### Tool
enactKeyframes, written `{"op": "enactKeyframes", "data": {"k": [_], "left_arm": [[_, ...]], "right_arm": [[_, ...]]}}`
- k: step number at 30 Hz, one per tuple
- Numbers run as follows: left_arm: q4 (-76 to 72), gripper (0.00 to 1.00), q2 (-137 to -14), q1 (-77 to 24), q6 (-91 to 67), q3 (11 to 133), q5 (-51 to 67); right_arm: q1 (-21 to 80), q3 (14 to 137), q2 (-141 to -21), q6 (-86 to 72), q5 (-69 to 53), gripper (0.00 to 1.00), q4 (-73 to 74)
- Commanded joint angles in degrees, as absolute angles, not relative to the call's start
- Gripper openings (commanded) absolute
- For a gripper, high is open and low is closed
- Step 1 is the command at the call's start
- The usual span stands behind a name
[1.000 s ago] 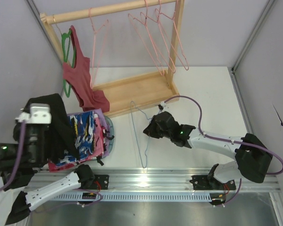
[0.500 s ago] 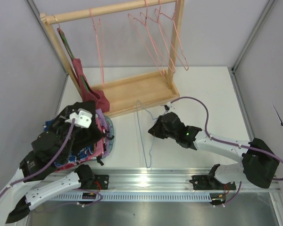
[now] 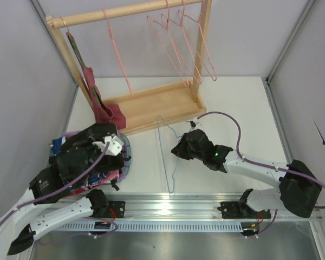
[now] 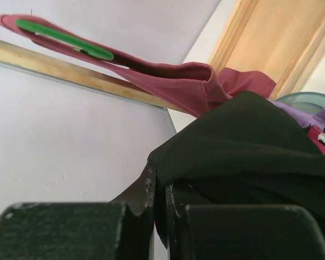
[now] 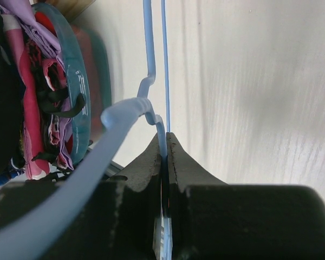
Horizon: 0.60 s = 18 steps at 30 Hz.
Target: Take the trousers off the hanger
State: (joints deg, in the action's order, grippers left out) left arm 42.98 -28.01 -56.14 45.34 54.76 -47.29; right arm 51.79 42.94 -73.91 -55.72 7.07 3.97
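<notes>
**Status: trousers and hanger separated; both items in hand**

1. Left tool (image 4: 160, 187): the jaws stand almost together, pinching a fold of the black trousers (image 4: 249, 141). The cloth spills forward from the fingertips in a loose bulge.

2. Right tool (image 5: 166, 143): the jaws are closed on the thin wire of the light-blue hanger (image 5: 147, 43). The wire runs straight out from between the fingertips, and no cloth hangs on any part of it that shows.

3. Location of the trousers: in the overhead view they are bunched under the left arm, over the teal-rimmed basket (image 3: 127, 157) of patterned cloths (image 3: 100, 176) at the left edge of the tabletop (image 3: 233, 108). Whether they rest on that pile or hang just above it cannot be told.

4. Location of the hanger: over the middle of the tabletop, reaching toward its near edge, well apart from the trousers.

5. Surroundings: the wooden rack (image 3: 157, 103) stands at the far edge, carrying a dark red garment (image 3: 105, 114) and several pink hangers (image 3: 179, 49).

6. Progress, as a judgement: the removal itself appears complete, since garment and hanger no longer touch. What remains is to let the trousers go onto the basket pile and to set down the hanger.
</notes>
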Motion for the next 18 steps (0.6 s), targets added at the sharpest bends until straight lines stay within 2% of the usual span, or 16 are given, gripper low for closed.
{"op": "enactKeyframes", "data": {"k": [1, 6, 18], "left_arm": [[48.2, 0.00, -27.6, -56.3, 50.4, 59.1, -46.8], [49.6, 0.00, -25.5, -56.3, 58.2, 61.6, -42.2], [52.4, 0.00, -30.1, -50.5, 61.2, 54.8, -50.0]], "right_arm": [[51.4, 42.0, -74.1, -56.7, 7.5, 0.00, 4.7], [51.4, 42.1, -75.1, -56.8, 6.4, 0.00, 3.3], [51.4, 41.3, -71.0, -56.2, 8.1, 0.00, 6.6]]}}
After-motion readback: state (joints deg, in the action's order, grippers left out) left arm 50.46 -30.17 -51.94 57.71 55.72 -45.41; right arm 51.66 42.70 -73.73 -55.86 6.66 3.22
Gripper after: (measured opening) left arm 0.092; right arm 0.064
